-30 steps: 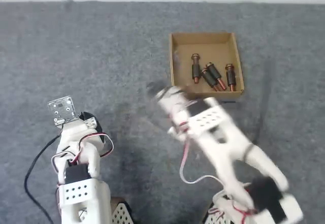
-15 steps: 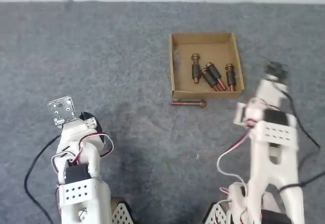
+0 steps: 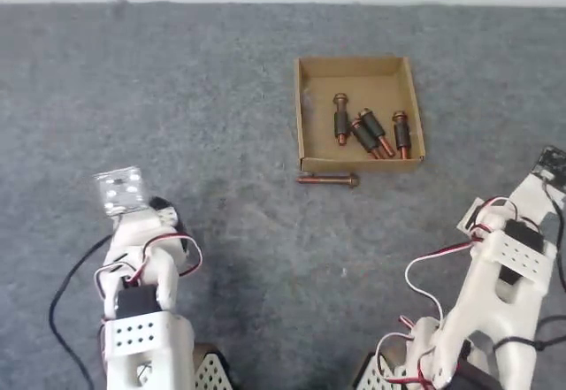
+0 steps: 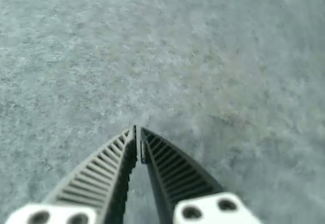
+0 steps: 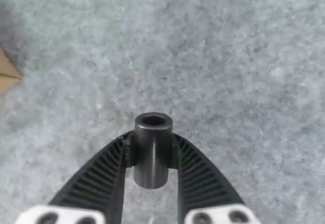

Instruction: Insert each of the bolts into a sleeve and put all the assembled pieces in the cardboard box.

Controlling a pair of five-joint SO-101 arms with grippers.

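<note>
The table [image 3: 177, 98] is mottled grey. The cardboard box [image 3: 300, 116] is tan; the pieces [image 3: 370, 129] inside are copper and black. The loose bolt [image 3: 327, 179] is copper. The sleeve [image 5: 152, 168] is black, like both ribbed pincers. The arms [image 3: 141, 337] are white.

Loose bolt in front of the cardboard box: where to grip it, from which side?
Probably mid-shank of the bolt, from straight above, jaws closing across its length. It lies flat on the carpet, parallel to the cardboard box front wall and close to it, so a sideways approach looks cramped.
</note>
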